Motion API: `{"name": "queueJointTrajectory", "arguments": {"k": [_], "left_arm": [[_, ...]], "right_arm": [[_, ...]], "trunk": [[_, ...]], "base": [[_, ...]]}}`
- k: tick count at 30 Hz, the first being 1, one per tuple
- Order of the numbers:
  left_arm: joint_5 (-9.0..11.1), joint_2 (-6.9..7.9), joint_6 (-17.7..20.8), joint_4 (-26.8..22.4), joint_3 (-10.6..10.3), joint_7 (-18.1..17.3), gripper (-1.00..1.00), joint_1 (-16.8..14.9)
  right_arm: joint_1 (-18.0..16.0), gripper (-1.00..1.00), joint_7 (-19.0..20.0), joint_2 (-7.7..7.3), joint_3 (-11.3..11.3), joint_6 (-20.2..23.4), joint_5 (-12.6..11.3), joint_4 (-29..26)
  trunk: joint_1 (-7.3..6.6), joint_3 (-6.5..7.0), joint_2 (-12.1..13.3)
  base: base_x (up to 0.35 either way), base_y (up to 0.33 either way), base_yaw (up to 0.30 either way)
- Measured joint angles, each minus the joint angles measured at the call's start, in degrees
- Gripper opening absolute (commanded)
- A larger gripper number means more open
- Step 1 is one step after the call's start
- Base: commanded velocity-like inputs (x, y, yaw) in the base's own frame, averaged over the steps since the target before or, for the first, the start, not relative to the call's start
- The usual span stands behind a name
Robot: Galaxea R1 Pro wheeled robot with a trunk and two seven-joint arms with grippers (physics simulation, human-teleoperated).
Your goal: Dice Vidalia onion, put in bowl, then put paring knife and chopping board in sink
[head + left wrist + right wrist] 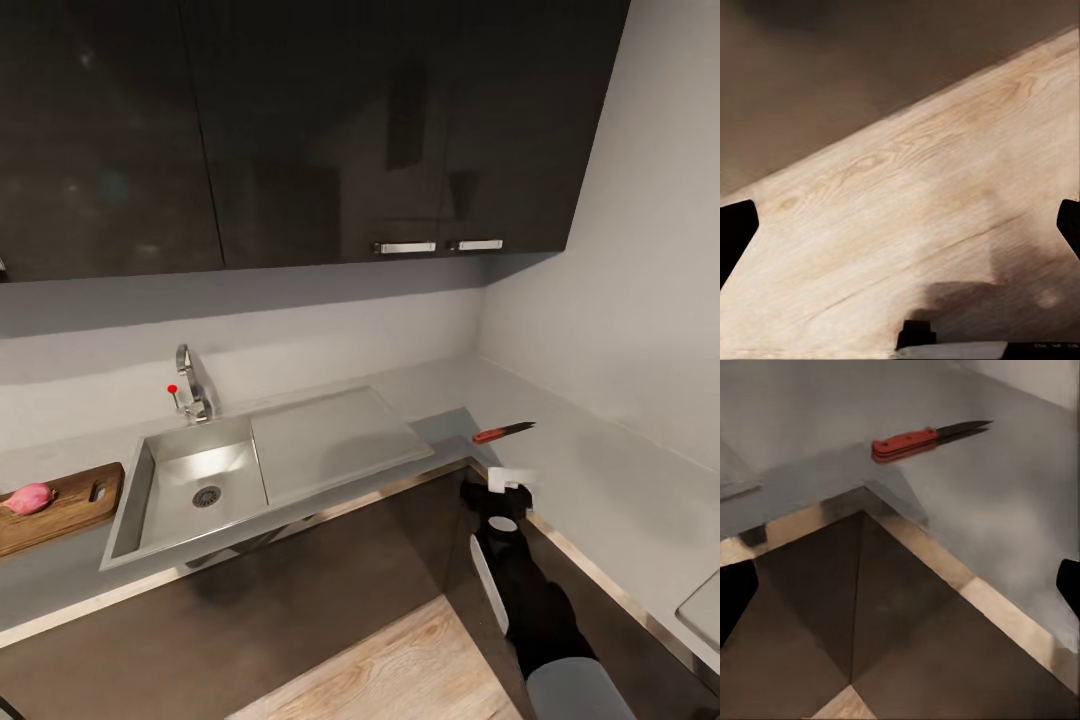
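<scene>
Paring knife (503,432) lies flat on the corner surface (600,470), beyond the right gripper (510,487), fingers spread, empty; Vidalia onion (30,497) rests on the chopping board (70,505); left fingers (736,232) apart over floor. Risk: the low, flat handle may skid from closing fingers.

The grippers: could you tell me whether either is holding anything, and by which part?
Nothing is held: the right gripper is open short of the knife; the left gripper is open over bare floor.

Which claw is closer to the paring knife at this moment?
The right claw: it sits just short of the paring knife on the countertop. The left claw points at wooden floor.
</scene>
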Motion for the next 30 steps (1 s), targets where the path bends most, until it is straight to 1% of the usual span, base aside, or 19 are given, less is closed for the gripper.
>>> {"name": "queueJointTrajectory", "arguments": {"k": [3, 5, 7, 8, 9, 10, 11, 13, 14, 16, 20, 21, 24, 25, 26, 28, 30], "left_arm": [[0.0, 0.25, 0.5, 0.0, 0.0, -0.1, 1.0, 1.9], [0.0, 0.34, 0.6, 0.0, 0.0, -0.1, 1.0, 3.1], [0.0, 0.37, 0.7, 0.0, 0.0, -0.1, 1.0, 4.3], [0.0, 0.38, 0.7, 0.0, 0.0, -0.1, 1.0, 4.5], [0.0, 0.34, 0.7, 0.0, 0.0, -0.1, 1.0, 5.1], [0.0, 0.33, 0.7, 0.0, 0.0, -0.1, 1.0, 5.4], [0.0, 0.33, 0.7, 0.0, 0.0, 0.0, 1.0, 5.6], [0.0, 0.31, 0.7, 0.0, 0.0, 0.0, 1.0, 6.2], [0.0, 0.31, 0.8, 0.0, 0.0, 0.0, 1.0, 6.3], [0.0, 0.36, 0.8, 0.0, 0.0, 0.0, 1.0, 7.0], [0.0, 0.39, 0.8, 0.0, 0.0, 0.0, 1.0, 7.9], [0.0, 0.39, 0.8, 0.0, 0.0, 0.0, 1.0, 8.0], [0.0, 0.35, 0.8, 0.0, 0.0, 0.0, 1.0, 8.2], [0.0, 0.34, 0.9, 0.0, 0.0, 0.0, 1.0, 8.3], [0.0, 0.33, 0.9, 0.0, 0.0, 0.0, 1.0, 8.3], [0.0, 0.31, 0.9, 0.0, 0.0, 0.0, 1.0, 8.3], [0.0, 0.31, 0.9, 0.0, 0.0, 0.0, 1.0, 8.3]], "right_arm": [[-4.3, 1.0, -0.2, 0.07, 0.0, 2.8, 0.0, -0.4], [-6.9, 1.0, -0.3, 0.08, 0.0, 3.9, 0.0, -0.4], [-9.6, 1.0, -0.8, 0.08, 0.0, 6.3, 0.0, -0.1], [-10.4, 1.0, -0.9, 0.08, 0.0, 7.0, 0.0, 0.0], [-12.6, 1.0, -1.3, 0.08, 0.1, 9.0, 0.0, 0.4], [-14.4, 1.0, -1.4, 0.08, 0.1, 10.0, 0.0, 0.8], [-15.4, 1.0, -1.5, 0.08, 0.0, 10.3, 0.0, 1.1], [-19.1, 1.0, -1.6, 0.04, 0.0, 11.2, 0.0, 3.3], [-20.1, 1.0, -1.6, 0.03, 0.0, 11.3, -0.1, 4.2], [-23.5, 1.0, -1.7, -0.05, -0.1, 11.5, -0.1, 7.7], [-26.4, 1.0, -1.8, -0.2, -0.5, 10.8, -0.1, 11.8], [-26.6, 1.0, -1.9, -0.19, -1.1, 10.1, -0.1, 12.4], [-27.0, 1.0, -3.2, 0.08, -6.5, 6.9, -0.3, 13.9], [-27.1, 1.0, -3.8, 0.21, -8.0, 6.2, -0.3, 14.4], [-27.1, 1.0, -4.3, 0.41, -9.1, 5.8, -0.4, 15.0], [-27.1, 1.0, -5.3, 0.77, -10.4, 5.0, -0.5, 16.6], [-27.1, 1.0, -5.9, 0.9, -10.9, 3.4, -1.2, 18.4]], "trunk": [[0.0, 0.0, 0.0], [0.0, 0.0, 0.0], [0.0, 0.0, 0.0], [0.0, 0.0, 0.0], [0.0, 0.01, 0.0], [0.0, 0.0, 0.0], [0.0, 0.0, 0.0], [0.0, 0.0, 0.0], [0.0, 0.0, 0.0], [0.0, 0.0, 0.0], [0.0, 0.0, 0.0], [0.0, 0.0, 0.0], [0.0, 0.0, 0.0], [0.0, -0.01, 0.0], [0.0, 0.0, 0.0], [-0.01, -0.01, 0.0], [-0.02, -0.01, 0.0]], "base": [[0.0, 0.0, 0.0], [0.0, 0.0, 0.0], [0.0, 0.0, 0.0], [0.0, 0.0, 0.0], [0.0, 0.0, 0.0], [0.0, 0.0, 0.0], [0.0, 0.0, 0.0], [0.0, 0.0, 0.0], [0.0, 0.0, 0.0], [0.0, 0.0, 0.0], [0.0, 0.0, 0.0], [0.0, 0.0, 0.0], [0.0, 0.0, 0.0], [0.006, 0.0, 0.0], [0.044, 0.0, 0.0], [0.147, 0.0, 0.0], [0.217, 0.0, 0.0]]}}
